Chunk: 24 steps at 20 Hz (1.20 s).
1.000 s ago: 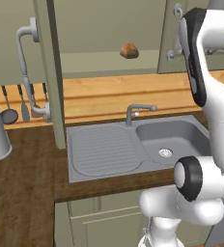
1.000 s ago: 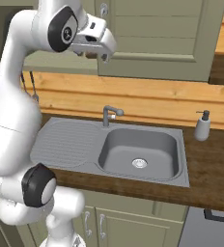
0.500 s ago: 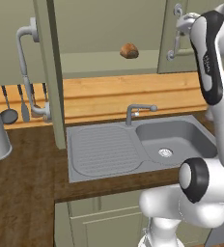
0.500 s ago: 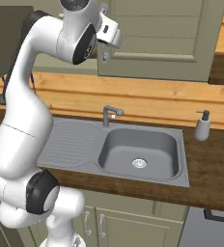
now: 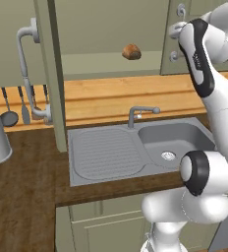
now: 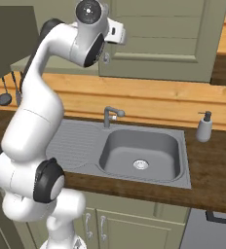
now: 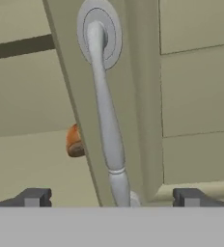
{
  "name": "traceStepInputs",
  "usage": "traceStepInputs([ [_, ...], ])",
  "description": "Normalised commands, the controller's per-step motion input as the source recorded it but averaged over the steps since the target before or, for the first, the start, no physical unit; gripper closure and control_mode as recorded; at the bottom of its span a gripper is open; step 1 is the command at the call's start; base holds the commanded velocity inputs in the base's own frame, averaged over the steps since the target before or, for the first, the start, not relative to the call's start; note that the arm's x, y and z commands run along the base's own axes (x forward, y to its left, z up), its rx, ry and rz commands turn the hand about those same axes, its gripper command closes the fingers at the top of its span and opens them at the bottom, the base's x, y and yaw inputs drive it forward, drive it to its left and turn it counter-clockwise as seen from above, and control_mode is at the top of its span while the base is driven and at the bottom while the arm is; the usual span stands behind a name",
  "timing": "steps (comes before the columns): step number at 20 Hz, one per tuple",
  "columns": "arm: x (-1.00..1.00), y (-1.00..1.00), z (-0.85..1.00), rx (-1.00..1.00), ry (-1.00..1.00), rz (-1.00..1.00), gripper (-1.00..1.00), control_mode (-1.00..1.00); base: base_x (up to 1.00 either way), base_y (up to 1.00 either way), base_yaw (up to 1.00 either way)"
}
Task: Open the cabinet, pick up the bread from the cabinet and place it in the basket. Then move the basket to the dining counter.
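Cabinet: an olive-green wall unit is seen across the top of the left base view, its left door swung open edge-on toward the camera and its pale interior exposed.
Bread: a small brown loaf is shown on the cabinet shelf, upper centre of the left base view; in the hand view only an orange-brown sliver of it is seen, left of centre, behind the door edge.
Right door: shown closed in the upper right of the right base view.
Handle: a curved grey bar is seen running from a round mount at the top centre of the hand view down to the bottom centre.
Gripper: the two dark fingertips are set wide apart at the bottom of the hand view (the handle lies between them, touched by neither).
Arm: the white arm is raised to cabinet height at the upper left of the right base view.
Sink: a grey basin with drainboard and tap is set in the dark wood worktop, centre of the left base view.
Soap dispenser: stood at the right of the right base view.
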Motion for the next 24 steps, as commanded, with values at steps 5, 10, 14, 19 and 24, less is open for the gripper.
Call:
traceStepInputs([
  [5, 0.62, -0.02, 0.03, -0.12, 0.00, 0.00, -1.00, -1.00, 0.00, 0.00, 0.00],
  [10, 0.56, -0.16, -0.07, -0.05, -0.09, 0.00, -1.00, -1.00, 0.00, 0.00, 0.00],
  [14, 0.08, -0.02, -0.01, 0.00, -0.03, 0.01, 1.00, -1.00, 0.00, 0.00, 0.00],
  [19, 0.08, 0.00, -0.04, 0.00, -0.02, 0.00, 1.00, -1.00, 0.00, 0.00, 0.00],
  [24, 0.03, -0.02, -0.08, 0.00, -0.05, 0.00, 1.00, -1.00, 0.00, 0.00, 0.00],
])
